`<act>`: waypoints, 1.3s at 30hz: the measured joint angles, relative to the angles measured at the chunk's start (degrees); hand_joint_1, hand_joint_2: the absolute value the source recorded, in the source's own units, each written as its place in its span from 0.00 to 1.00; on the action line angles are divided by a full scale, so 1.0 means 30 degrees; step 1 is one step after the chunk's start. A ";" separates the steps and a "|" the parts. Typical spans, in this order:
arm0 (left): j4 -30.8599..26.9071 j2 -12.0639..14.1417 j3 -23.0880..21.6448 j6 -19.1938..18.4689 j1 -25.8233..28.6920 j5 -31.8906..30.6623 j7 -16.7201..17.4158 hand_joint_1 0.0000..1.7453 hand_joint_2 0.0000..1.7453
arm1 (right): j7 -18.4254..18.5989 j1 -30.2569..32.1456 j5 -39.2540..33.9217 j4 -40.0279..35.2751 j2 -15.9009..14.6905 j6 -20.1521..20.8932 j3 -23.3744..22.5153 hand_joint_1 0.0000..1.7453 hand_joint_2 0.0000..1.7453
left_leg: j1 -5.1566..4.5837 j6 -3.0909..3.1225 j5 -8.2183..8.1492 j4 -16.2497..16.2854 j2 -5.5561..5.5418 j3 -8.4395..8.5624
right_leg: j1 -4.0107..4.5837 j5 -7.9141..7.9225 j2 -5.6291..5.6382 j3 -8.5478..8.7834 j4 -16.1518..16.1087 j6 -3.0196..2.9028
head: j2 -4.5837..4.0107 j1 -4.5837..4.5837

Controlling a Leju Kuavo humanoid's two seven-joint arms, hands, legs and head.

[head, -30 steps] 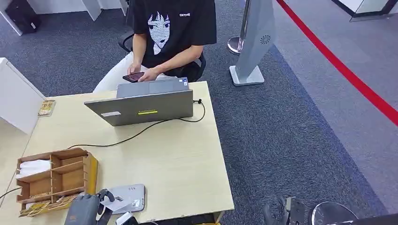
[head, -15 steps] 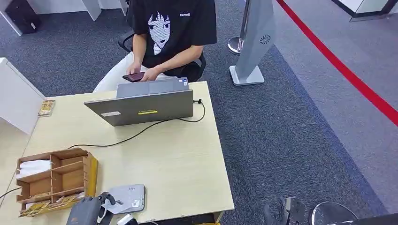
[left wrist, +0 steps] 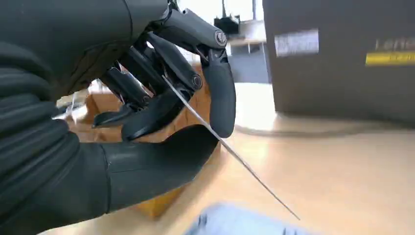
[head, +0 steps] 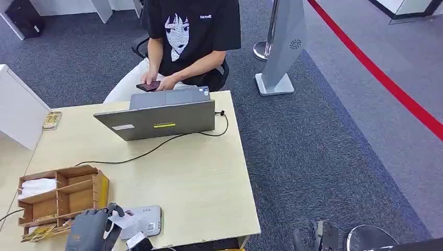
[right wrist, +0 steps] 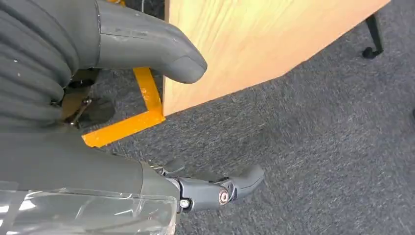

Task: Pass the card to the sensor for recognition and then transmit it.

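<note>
My left hand (head: 88, 231) is at the table's near edge and pinches a thin white card (head: 125, 219) between thumb and fingers. The card hangs over the near-left part of the grey sensor pad (head: 149, 218). In the left wrist view the card (left wrist: 244, 166) shows edge-on and slants down from the left hand (left wrist: 147, 107) toward the sensor pad (left wrist: 244, 226), with a small gap between them. My right hand (right wrist: 98, 166) hangs beside the table over the carpet, fingers apart, holding nothing.
A wooden compartment box (head: 58, 197) stands just left of the sensor. A grey laptop (head: 162, 119) with a black cable (head: 151, 150) sits at the table's far side. Behind it a seated person (head: 188, 36) holds a phone. A grey stand (head: 284, 47) stands on the carpet to the right.
My left hand has shifted slightly to the left, still holding the card over the sensor. The card shows more plainly now. The right arm has not moved.
</note>
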 joint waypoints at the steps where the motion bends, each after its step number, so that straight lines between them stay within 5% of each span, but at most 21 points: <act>1: -0.0452 -0.0102 0.0416 -0.0110 -0.0174 -0.0503 -0.0350 1.00 1.00 | 0.0000 0.0020 0.0146 -0.0014 0.0000 0.0102 0.0000 0.00 1.00 | 0.0001 0.0006 0.0011 0.0001 -0.0003 -0.0005 | 0.0000 0.0000 -0.0004 -0.0003 0.0000 0.0000 | 0.0000 0.0007; 4: -0.1559 -0.0335 0.2136 -0.1145 -0.1649 -0.0967 -0.1100 1.00 1.00 | -0.0182 -0.0051 0.0554 0.0066 0.0000 0.0386 0.0007 0.00 1.00 | 0.0002 0.0006 0.0045 0.0002 -0.0051 -0.0018 | 0.0002 0.0013 -0.0070 0.0002 0.0001 -0.0008 | 0.0000 0.0007; 10: -0.1733 0.0103 0.5446 -0.3790 -0.6065 -0.0918 -0.0807 1.00 1.00 | -0.0452 -0.0505 0.0728 0.0693 -0.0022 0.0539 0.0299 0.00 1.00 | 0.0029 -0.0039 0.0114 0.0001 -0.0052 -0.0019 | 0.0029 0.0074 -0.0080 -0.0009 0.0026 -0.0059 | 0.0000 0.0007; 20: 0.0738 0.2703 0.5966 -0.6208 -1.1223 -0.4428 0.0154 1.00 1.00 | -0.0918 -0.1421 0.0081 0.2258 -0.0736 0.0313 0.1842 0.00 1.00 | 0.0052 -0.0068 0.0133 0.0002 -0.0047 -0.0024 | 0.0048 0.0096 -0.0061 -0.0023 0.0030 -0.0060 | 0.0000 0.0014; 38: 0.1896 0.3556 0.5652 -0.5639 -1.2327 -0.3947 0.0504 1.00 1.00 | -0.0940 -0.1855 -0.0729 0.3133 -0.1552 0.0021 0.3468 0.00 1.00 | 0.0053 -0.0070 0.0132 0.0001 -0.0041 -0.0064 | 0.0048 0.0096 -0.0042 -0.0056 0.0031 -0.0060 | 0.0000 0.0007; 39: 0.1896 0.3556 0.5652 -0.5632 -1.2297 -0.3940 0.0504 0.22 1.00 | -0.0947 -0.1862 -0.0729 0.3133 -0.1574 -0.0001 0.3505 0.00 1.00 | 0.0056 -0.0070 0.0132 0.0001 -0.0040 -0.0065 | 0.0049 0.0096 -0.0041 -0.0056 0.0031 -0.0060 | 0.0000 0.0015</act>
